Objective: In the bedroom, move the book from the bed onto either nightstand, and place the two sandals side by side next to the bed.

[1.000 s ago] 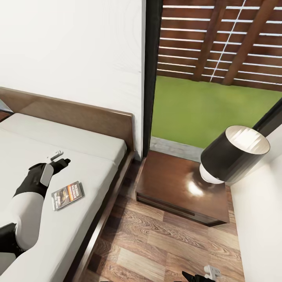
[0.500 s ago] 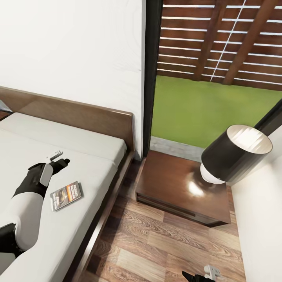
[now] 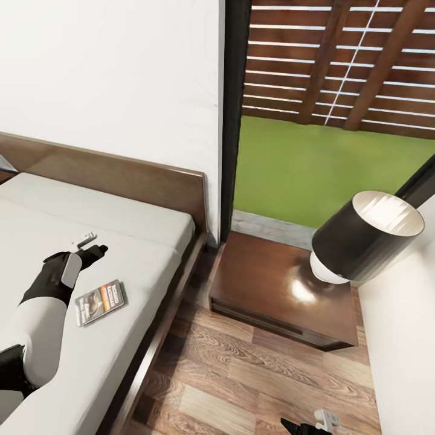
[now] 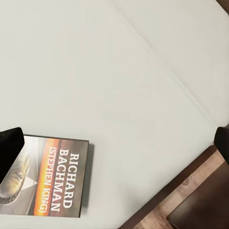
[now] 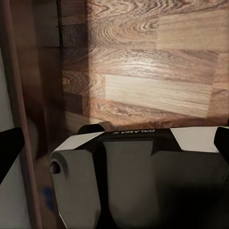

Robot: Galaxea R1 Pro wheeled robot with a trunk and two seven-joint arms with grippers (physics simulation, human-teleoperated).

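The book lies flat on the off-white mattress of the bed, near its right edge; its orange band and "RICHARD BACHMAN" lettering show on the book in the left wrist view. My left gripper hovers over the mattress just beyond the book toward the headboard, open and holding nothing. The nightstand stands right of the bed with its lamp. My right gripper hangs low over the wood floor, open and empty. The sandals cannot be made out.
A tall black-framed window rises behind the nightstand, with fence and grass outside. Wood-plank floor runs between the bed frame and the right wall. In the right wrist view my own base sits beside the dark bed frame.
The head view has drifted slightly, so the book sits a little further left in the picture. Neither gripper has opened, shut or taken anything.
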